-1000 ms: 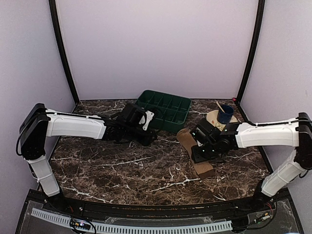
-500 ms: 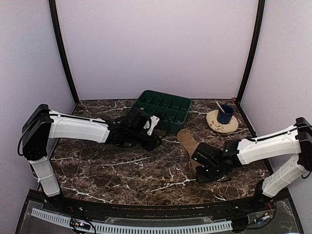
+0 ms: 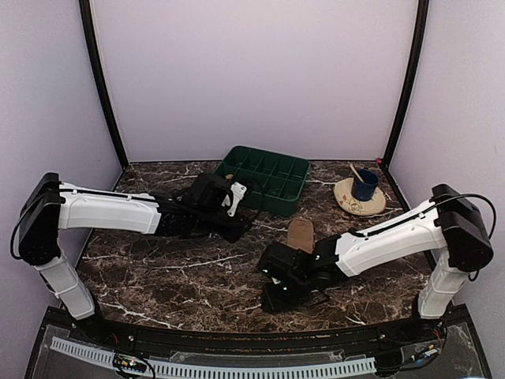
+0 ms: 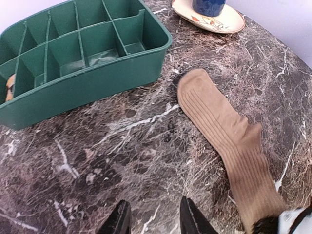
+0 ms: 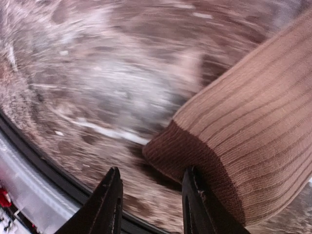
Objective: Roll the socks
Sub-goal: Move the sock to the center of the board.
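Ribbed tan sock (image 5: 253, 112) over blurred marble (image 5: 87, 63)

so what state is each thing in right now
tan sock: lying flat, unrolled
green tray: upright, most compartments empty
cup: upright on the plate
left gripper: open, holding nothing
right gripper: open at the sock's cuff

A green compartment tray (image 3: 264, 202) sits at the far edge; a blue cup (image 3: 364, 187) stands on a plate (image 3: 353, 208) near the far-right corner.
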